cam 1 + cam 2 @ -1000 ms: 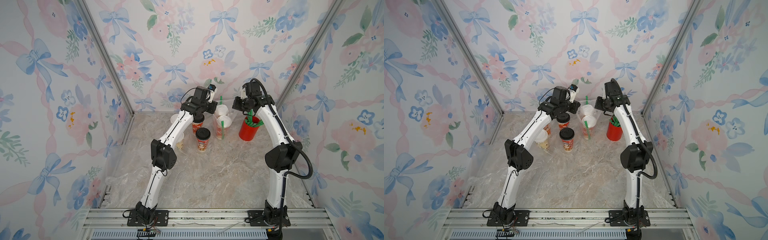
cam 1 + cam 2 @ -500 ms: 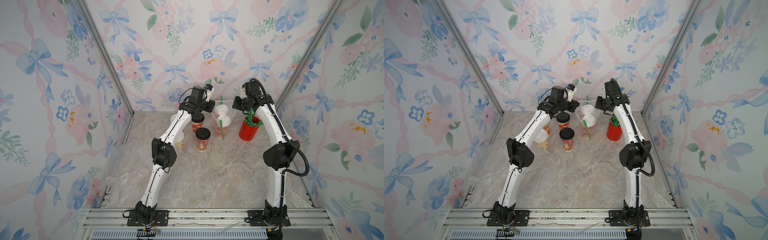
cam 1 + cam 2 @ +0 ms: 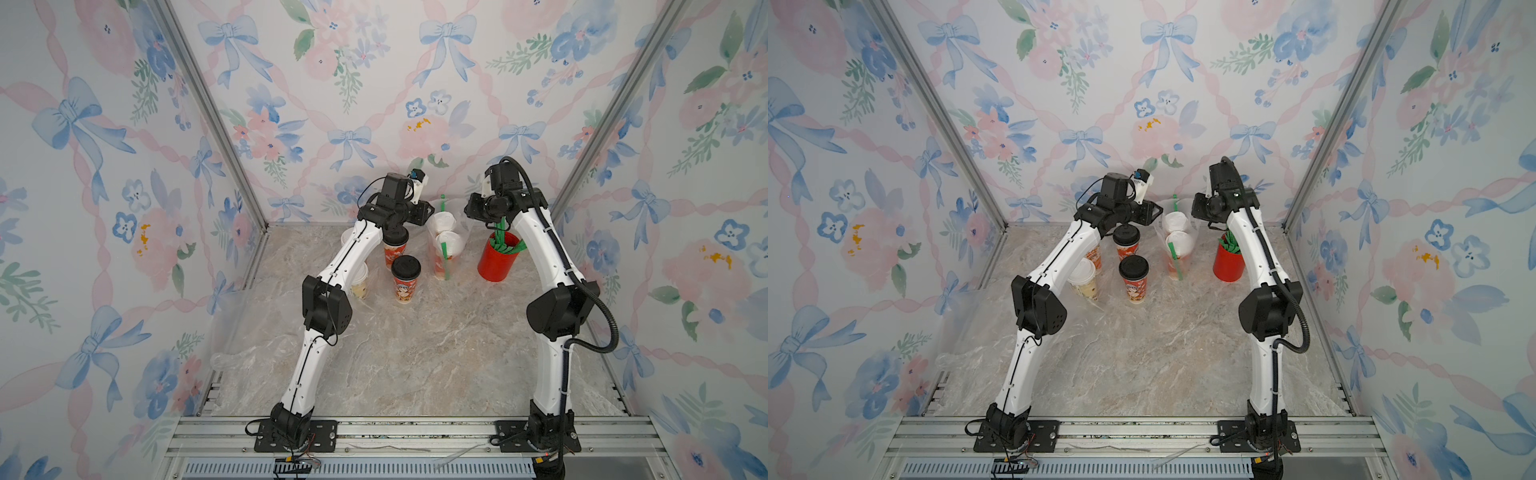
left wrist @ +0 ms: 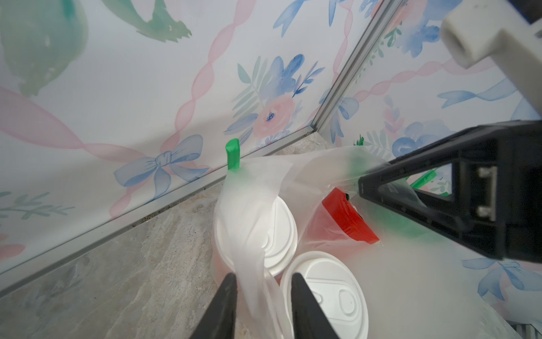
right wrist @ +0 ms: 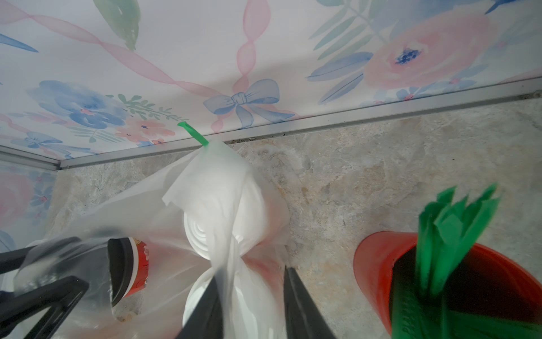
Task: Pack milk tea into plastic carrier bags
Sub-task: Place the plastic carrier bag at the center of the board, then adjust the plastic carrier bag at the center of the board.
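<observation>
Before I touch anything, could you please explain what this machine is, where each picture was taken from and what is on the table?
This is a robot with two white arms, each ending in a two-fingered hand. Both top views look down on the whole table; each wrist view looks along one hand. The left hand and the right hand are open, with a strip of the clear carrier bag between the fingers of each. That bag holds two white-lidded cups. Near it stand a red cup of green straws, two black-lidded cups and a cream cup.
</observation>
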Controlling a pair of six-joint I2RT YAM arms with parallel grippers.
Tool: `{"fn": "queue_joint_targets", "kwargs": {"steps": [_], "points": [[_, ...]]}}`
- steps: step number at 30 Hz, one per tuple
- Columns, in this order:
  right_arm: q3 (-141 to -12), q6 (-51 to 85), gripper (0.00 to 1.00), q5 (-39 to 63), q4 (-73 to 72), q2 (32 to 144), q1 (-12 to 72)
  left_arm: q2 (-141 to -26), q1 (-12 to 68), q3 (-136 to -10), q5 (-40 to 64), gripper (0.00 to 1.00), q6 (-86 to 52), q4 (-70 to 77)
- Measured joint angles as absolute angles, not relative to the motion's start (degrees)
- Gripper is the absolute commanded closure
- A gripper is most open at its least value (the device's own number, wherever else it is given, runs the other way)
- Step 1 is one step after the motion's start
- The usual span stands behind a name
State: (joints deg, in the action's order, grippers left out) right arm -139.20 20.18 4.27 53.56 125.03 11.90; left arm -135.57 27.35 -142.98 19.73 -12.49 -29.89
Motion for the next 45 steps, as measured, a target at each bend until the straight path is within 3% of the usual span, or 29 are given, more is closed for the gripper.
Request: {"fn": "queue_joint_targets", "kwargs": {"steps": [7, 15, 23, 29, 37, 40, 45], "points": [[-138.3, 20.1, 0.54, 4.3, 56.4, 120.0, 12.4, -122.2, 27.4, -128.7, 17.6, 0.59, -12.5, -30.0], [-129.6, 20.1, 0.51, 4.3, 56.9, 106.6, 17.0, -100.1, 27.4, -107.6, 13.9, 0.58, -12.5, -28.9], [-111.0, 20.5, 0.49, 4.3, 54.9, 96.5, 25.9, -83.2, 27.4, -82.2, 7.8, 0.57, -13.6, -30.4], [-98.4, 22.1, 0.49, 4.3, 52.1, 90.5, 27.4, -73.3, 27.9, -65.6, 1.6, 0.55, -16.1, -31.9], [-89.8, 23.6, 0.48, 4.3, 50.1, 84.6, 26.7, -72.6, 37.1, -52.4, -13.1, 0.46, -16.4, -34.1], [-88.3, 23.9, 0.48, 4.3, 49.8, 83.2, 25.9, -75.3, 41.5, -51.5, -19.0, 0.38, -16.3, -35.0], [-86.9, 24.0, 0.48, 4.3, 49.7, 81.8, 24.6, -80.8, 46.3, -52.2, -27.7, 0.35, -16.3, -35.8]]}}
